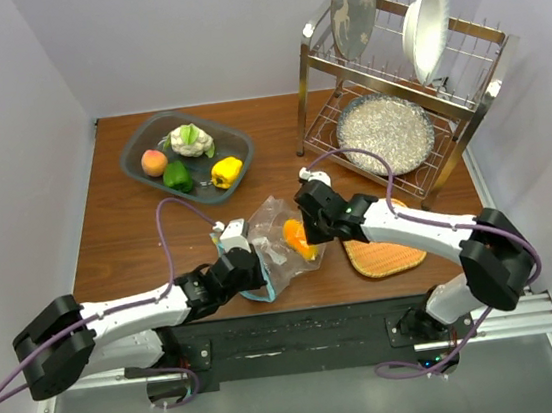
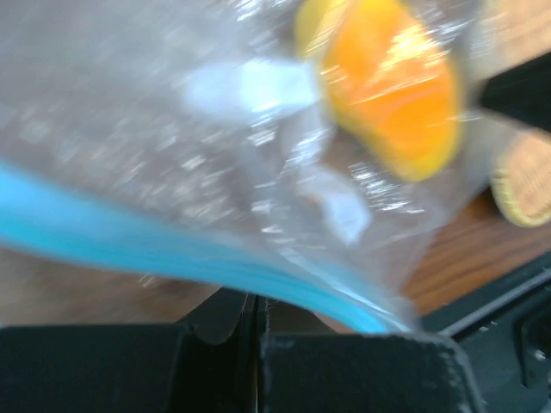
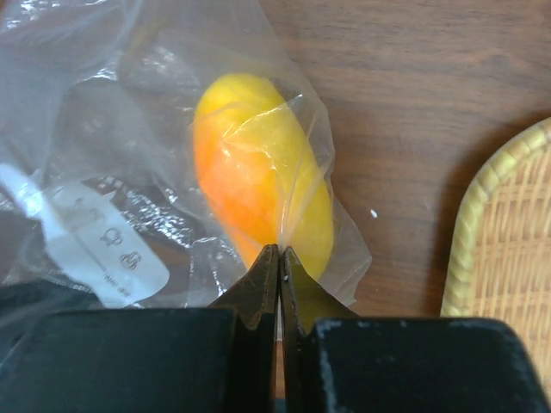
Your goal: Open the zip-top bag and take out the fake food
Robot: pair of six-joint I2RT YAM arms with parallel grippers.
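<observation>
The zip-top bag (image 1: 271, 229), light, limp, likely slippery, lies at the near edge of the surface (image 1: 118, 236). The left tool (image 1: 249, 275) pinches its stiffer zip strip (image 2: 129, 241), the best hold, and the right tool (image 3: 277, 258) pinches film.

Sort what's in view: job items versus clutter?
Job: clear crinkly zip-top bag with teal zip strip, pinched by left gripper and right gripper; orange-yellow plastic food piece inside it; toy peach, cauliflower, green pepper, yellow pepper in the grey tray.
Lying about: metal dish rack, its plates, yellow woven mat.
</observation>
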